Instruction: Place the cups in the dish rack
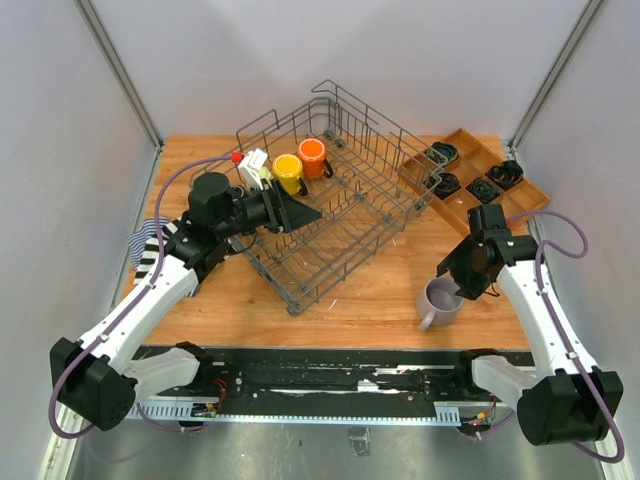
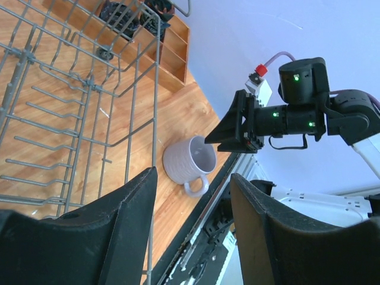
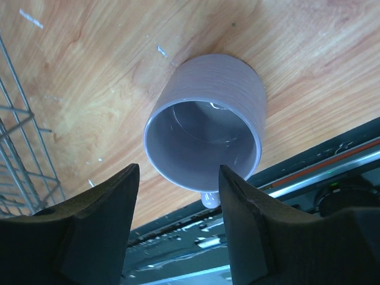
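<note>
The grey wire dish rack point(image 1: 365, 215) stands mid-table, turned diagonally. An orange mug point(image 1: 312, 157) and a yellow mug point(image 1: 288, 172) sit in its far left part. The lavender-grey mug point(image 1: 437, 300) stands upright on the table near the front edge, handle toward the edge. My right gripper point(image 1: 452, 278) hovers open just above it, its jaws straddling the near rim point(image 3: 178, 178) of the mug point(image 3: 205, 127). My left gripper point(image 1: 303, 213) is open and empty over the rack's left side point(image 2: 193, 184). The cream-yellow and black mugs are mostly out of view.
A brown wooden compartment tray point(image 1: 475, 180) with black coils lies at the back right. A striped cloth point(image 1: 150, 245) lies at the left under my left arm. The black front rail point(image 1: 340, 365) runs just in front of the lavender mug.
</note>
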You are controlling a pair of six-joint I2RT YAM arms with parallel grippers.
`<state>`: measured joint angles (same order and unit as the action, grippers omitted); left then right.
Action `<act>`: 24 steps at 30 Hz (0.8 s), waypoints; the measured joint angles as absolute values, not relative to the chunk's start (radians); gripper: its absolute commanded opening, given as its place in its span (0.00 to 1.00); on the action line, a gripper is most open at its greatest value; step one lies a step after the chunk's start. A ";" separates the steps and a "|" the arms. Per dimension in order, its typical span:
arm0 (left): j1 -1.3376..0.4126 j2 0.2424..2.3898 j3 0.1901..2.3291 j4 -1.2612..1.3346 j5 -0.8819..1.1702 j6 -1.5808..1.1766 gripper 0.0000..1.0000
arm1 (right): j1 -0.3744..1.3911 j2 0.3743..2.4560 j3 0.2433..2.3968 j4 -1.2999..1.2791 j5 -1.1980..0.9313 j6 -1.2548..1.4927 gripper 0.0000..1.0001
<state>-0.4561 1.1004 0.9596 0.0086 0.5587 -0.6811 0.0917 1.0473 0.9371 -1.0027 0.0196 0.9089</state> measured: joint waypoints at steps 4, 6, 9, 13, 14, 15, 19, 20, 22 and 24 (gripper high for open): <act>-0.456 1.100 0.960 0.010 0.567 -0.675 0.57 | 0.092 1.065 0.917 -1.003 0.038 1.008 0.56; -0.456 1.100 0.960 0.010 0.572 -0.673 0.57 | 0.092 1.067 0.896 -1.000 0.052 1.054 0.56; -0.456 1.100 0.960 0.010 0.575 -0.668 0.57 | 0.092 1.057 0.863 -0.979 0.069 1.108 0.56; -0.456 1.100 0.960 0.009 0.575 -0.658 0.57 | 0.092 1.032 0.819 -0.929 0.096 1.169 0.56; -0.456 1.100 0.961 0.008 0.575 -0.656 0.57 | 0.092 1.029 0.811 -0.915 0.102 1.180 0.56; -0.456 1.100 0.962 0.006 0.574 -0.654 0.57 | 0.092 1.028 0.804 -0.902 0.107 1.190 0.56; -0.456 1.101 0.971 0.001 0.574 -0.650 0.57 | 0.092 1.028 0.797 -0.845 0.117 1.216 0.56; -0.456 1.102 0.976 -0.001 0.575 -0.649 0.57 | 0.092 1.029 0.797 -0.833 0.119 1.221 0.57; -0.456 1.104 0.984 -0.002 0.574 -0.646 0.57 | 0.092 1.033 0.797 -0.813 0.124 1.232 0.57; -0.456 1.106 0.992 -0.003 0.575 -0.644 0.57 | 0.091 1.048 0.797 -0.798 0.125 1.241 0.57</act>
<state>-0.4561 1.1065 0.9924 -0.0029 0.5747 -0.6437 0.0914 1.0477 0.7971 -0.7979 0.1246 1.2411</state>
